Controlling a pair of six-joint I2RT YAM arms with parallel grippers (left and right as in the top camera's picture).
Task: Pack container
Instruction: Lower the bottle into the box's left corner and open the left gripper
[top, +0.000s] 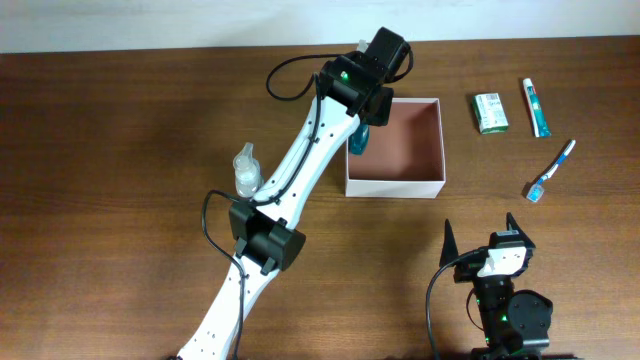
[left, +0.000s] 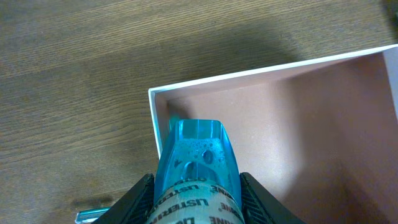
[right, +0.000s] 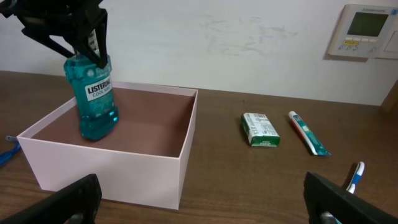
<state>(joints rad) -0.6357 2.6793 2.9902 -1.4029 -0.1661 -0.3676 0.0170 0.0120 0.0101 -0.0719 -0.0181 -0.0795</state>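
White container (right: 112, 168) lies below left pincer (right: 87, 50) holding mouthwash (right: 96, 102).

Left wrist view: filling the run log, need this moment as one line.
left gripper: shut on mouthwash bottle, upright inside container near a corner | right gripper: open | outside: carton, toothpaste, toothbrush, spray bottle
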